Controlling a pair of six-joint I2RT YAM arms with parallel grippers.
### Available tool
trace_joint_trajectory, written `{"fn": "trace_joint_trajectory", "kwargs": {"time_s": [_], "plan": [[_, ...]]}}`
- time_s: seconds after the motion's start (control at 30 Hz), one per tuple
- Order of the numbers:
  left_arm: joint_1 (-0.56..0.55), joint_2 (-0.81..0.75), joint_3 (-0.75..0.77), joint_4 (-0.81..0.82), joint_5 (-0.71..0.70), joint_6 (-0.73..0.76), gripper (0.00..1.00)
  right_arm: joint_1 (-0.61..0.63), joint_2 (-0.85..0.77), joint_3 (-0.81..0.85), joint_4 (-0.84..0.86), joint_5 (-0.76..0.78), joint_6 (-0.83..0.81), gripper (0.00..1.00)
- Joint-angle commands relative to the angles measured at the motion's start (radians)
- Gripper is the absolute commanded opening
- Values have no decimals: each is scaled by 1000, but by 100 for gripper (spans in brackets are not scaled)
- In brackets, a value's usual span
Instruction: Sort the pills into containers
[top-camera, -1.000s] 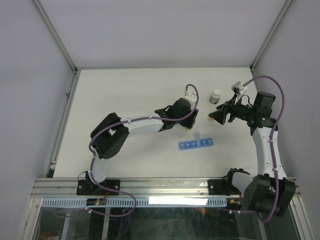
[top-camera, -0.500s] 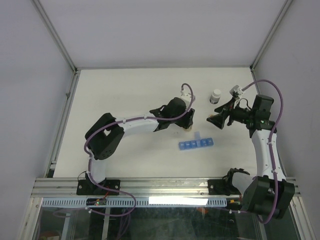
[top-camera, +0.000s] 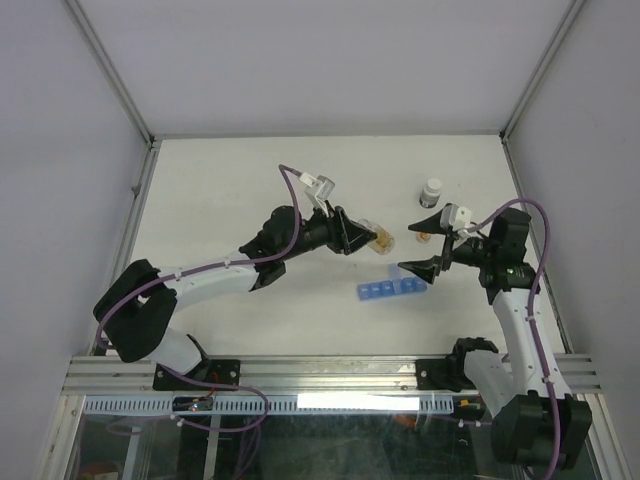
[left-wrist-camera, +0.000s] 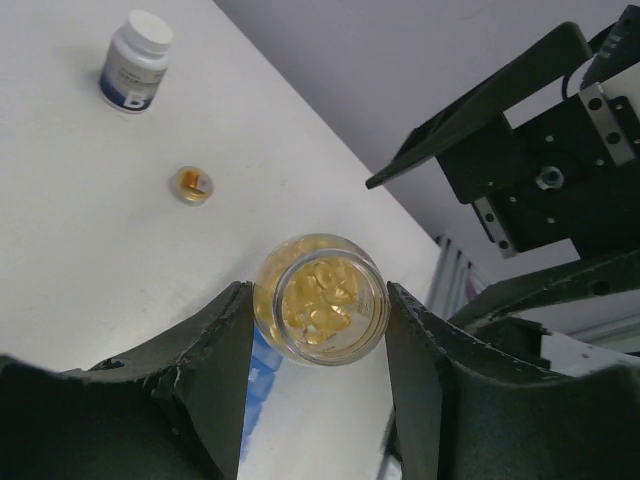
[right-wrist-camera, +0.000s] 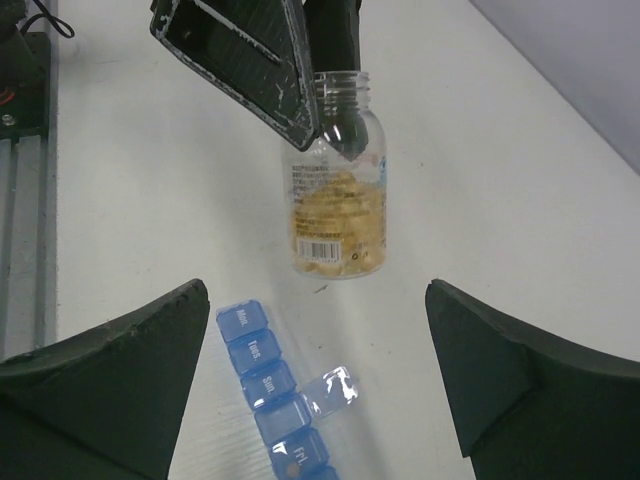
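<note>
A clear pill bottle (right-wrist-camera: 338, 190) is gripped at the neck by the left tool (left-wrist-camera: 318, 300), whose fingers are closed on either side of it. The pills (right-wrist-camera: 338, 225) are heaped inside, toward the base end. The uncapped mouth faces back toward the left wrist, so a turn of the bottle is judged necessary before anything can be poured.

The pill organizer (right-wrist-camera: 268, 385) lies on the table (top-camera: 230, 190) below and just past the bottle's base. Its long axis is set roughly along the bottle's own and offset to one side. One lid flap (right-wrist-camera: 333, 390) is raised. A pill can be made out in one compartment.

The right tool (right-wrist-camera: 316, 287) is spread wide and empty, and it is the nearer one: the organizer is framed between its fingers.

Compared with a second ago, the left arm is stretched out rather than folded and the bottle is held differently. The right tool has been drawn nearer the organizer and opened wider.
</note>
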Motion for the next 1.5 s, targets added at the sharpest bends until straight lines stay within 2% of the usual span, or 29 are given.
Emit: {"fn": "trace_joint_trajectory", "kwargs": {"time_s": [0.0, 0.17, 0.5, 0.6, 0.7, 0.77, 1.47], "plan": [[-25, -15, -40, 297, 45, -210, 0, 31, -20, -21, 269, -28, 154, 93], [-90, -4, -10, 252, -72, -216, 0, 65, -20, -59, 420, -11, 274, 92], [-144, 16, 27, 245, -136, -252, 0, 146, -2, -104, 463, 44, 235, 91], [-147, 15, 32, 240, -151, -254, 0, 160, 2, -101, 462, 46, 238, 82], [-150, 17, 42, 229, -156, -248, 0, 176, 5, -93, 445, 74, 237, 68], [-152, 17, 44, 224, -162, -248, 0, 183, 8, -84, 421, 91, 219, 64], [-163, 23, 75, 179, -181, -211, 0, 215, 12, -62, 416, 128, 279, 64]]}}
